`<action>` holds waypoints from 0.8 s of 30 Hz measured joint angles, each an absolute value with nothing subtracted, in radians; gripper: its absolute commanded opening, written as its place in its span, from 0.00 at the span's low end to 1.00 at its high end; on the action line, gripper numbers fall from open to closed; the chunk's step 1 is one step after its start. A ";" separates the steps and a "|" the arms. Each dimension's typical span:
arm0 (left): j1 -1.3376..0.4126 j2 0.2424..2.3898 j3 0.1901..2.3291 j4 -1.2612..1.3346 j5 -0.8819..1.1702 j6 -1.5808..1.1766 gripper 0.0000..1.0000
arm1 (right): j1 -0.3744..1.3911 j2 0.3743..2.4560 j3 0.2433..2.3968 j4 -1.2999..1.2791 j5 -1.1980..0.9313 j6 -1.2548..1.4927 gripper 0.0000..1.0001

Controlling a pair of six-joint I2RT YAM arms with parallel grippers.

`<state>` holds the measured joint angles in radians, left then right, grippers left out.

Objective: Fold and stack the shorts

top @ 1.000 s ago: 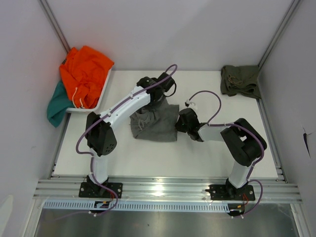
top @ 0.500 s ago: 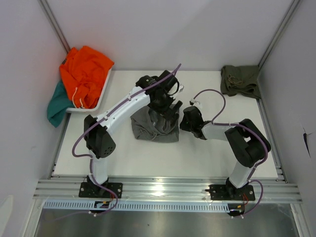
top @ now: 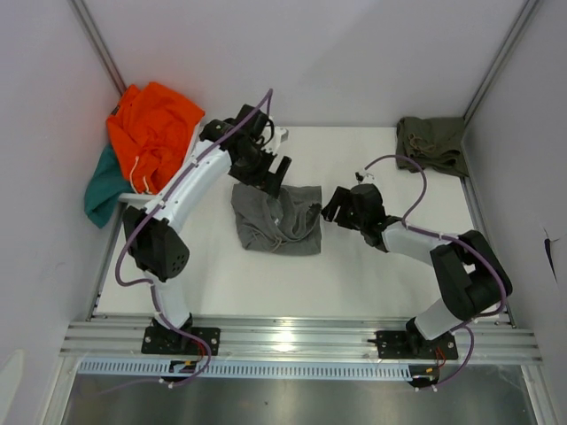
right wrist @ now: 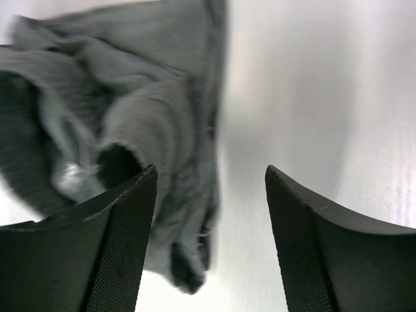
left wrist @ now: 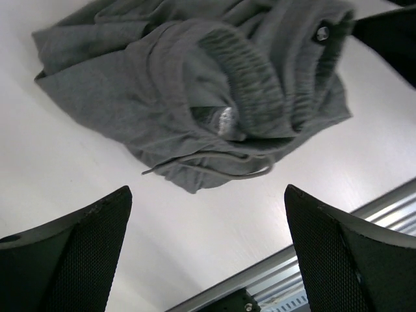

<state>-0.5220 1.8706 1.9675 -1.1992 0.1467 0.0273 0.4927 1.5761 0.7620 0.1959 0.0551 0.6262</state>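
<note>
The grey shorts (top: 279, 220) lie bunched in a rough fold at the middle of the white table, waistband and drawstring showing. My left gripper (top: 270, 168) hangs open just behind their far left corner. In the left wrist view the grey shorts (left wrist: 195, 84) lie beyond the left gripper (left wrist: 207, 195), with only bare table between the fingers. My right gripper (top: 335, 205) is open at their right edge. In the blurred right wrist view the grey shorts (right wrist: 130, 130) reach past the left finger of the right gripper (right wrist: 211, 170), ungripped. The olive green shorts (top: 431, 144) lie crumpled at the far right corner.
An orange garment (top: 152, 133) fills a white tray (top: 184, 168) at the far left, with a teal garment (top: 102, 186) hanging over its outer side. White walls close in the table on three sides. A metal rail (top: 292, 341) runs along the near edge.
Both grippers opened and let go of the grey shorts. The left gripper rose slightly; the right gripper drew slightly right. The shorts now lie free.
</note>
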 measured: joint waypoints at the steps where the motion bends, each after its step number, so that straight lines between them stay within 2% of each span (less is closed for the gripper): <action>1: -0.499 1.868 1.940 -1.190 0.133 0.028 0.99 | 0.489 1.562 0.762 0.202 0.034 0.628 0.73; 4: -0.470 1.869 1.872 -1.170 0.106 0.028 0.99 | 0.490 1.536 0.765 0.227 -0.027 0.638 0.79; 8: -0.468 1.891 1.873 -1.158 0.108 0.027 0.99 | 0.508 1.537 0.786 0.236 -0.072 0.661 0.80; 17: -0.469 2.017 2.054 -1.166 0.139 0.007 0.99 | 0.557 1.622 0.883 0.239 -0.094 0.697 0.72; 20: -0.472 2.069 2.088 -1.166 0.121 -0.010 0.99 | 0.573 1.671 0.916 0.230 -0.082 0.703 0.66; 21: -0.472 2.084 2.090 -1.167 0.110 -0.020 0.99 | 0.579 1.687 0.926 0.226 -0.075 0.704 0.57; 24: -0.472 2.117 2.082 -1.166 0.088 -0.045 0.99 | 0.586 1.706 0.928 0.212 -0.060 0.706 0.39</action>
<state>-0.4717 2.1174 2.0815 -1.1660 0.0879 -0.0452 0.5861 1.7061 0.9283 0.2119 -0.0597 0.7059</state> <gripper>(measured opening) 0.993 0.509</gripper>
